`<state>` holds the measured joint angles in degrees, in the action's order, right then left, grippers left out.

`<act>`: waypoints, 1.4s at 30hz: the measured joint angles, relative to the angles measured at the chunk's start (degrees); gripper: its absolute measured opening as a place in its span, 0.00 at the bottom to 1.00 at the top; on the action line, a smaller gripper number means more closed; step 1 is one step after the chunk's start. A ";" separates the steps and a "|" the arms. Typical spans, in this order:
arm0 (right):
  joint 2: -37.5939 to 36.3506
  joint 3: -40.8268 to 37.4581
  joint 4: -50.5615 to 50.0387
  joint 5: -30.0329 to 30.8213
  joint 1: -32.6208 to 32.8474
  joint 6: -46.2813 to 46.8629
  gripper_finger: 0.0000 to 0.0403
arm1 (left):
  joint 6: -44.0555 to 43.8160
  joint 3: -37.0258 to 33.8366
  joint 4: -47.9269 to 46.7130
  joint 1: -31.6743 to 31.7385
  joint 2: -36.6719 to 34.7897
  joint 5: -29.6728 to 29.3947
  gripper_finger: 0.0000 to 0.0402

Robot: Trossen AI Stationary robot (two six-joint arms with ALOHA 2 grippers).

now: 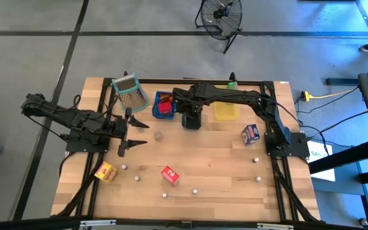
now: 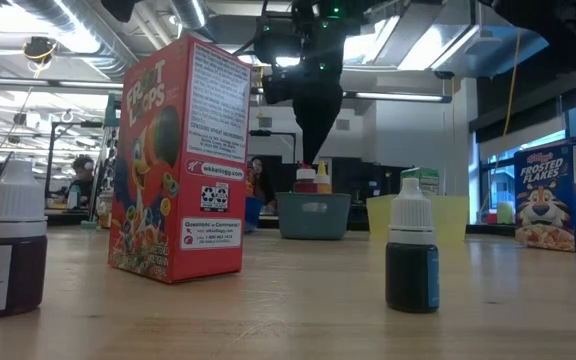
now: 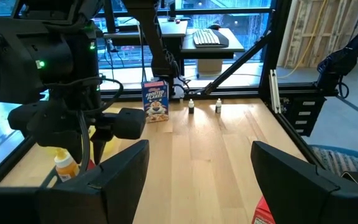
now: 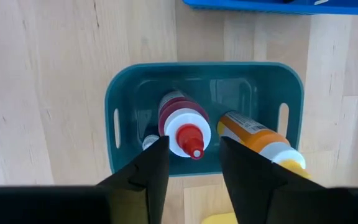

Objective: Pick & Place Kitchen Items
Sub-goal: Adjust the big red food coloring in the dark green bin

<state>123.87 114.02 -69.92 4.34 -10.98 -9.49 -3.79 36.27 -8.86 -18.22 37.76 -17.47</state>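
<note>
The right pincer [image 4: 194, 163] is hanging open over the red bottle [image 4: 182, 129] in the teal tray [image 4: 122, 99], needing to drop and squeeze next.

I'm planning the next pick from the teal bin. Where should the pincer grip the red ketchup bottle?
Grip the ketchup bottle at its white cap shoulder, coming straight down: it stands upright, nozzle up, in the teal bin, with the right pincer open above it.
</note>
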 joint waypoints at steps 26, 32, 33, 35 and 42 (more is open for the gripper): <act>0.00 0.00 0.26 0.15 0.01 -0.42 0.20 | 0.00 0.00 -0.04 -0.02 0.00 0.00 0.69; 0.00 0.00 -0.14 0.15 0.02 -0.95 0.16 | 0.00 0.00 -0.04 -0.02 0.00 0.00 0.69; 0.00 0.00 -0.14 0.13 0.00 -1.10 0.15 | 0.00 0.00 -0.04 -0.02 0.00 0.00 0.69; -0.02 0.00 -0.14 0.13 0.02 -1.39 0.13 | 0.00 0.00 -0.04 -0.02 0.00 0.00 0.69; -0.04 0.00 -0.14 0.09 0.02 -1.52 0.11 | 0.00 0.00 -0.04 -0.01 0.02 0.00 0.69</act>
<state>123.83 114.02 -70.06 4.43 -10.96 -11.00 -3.79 36.27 -8.91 -18.22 37.77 -17.47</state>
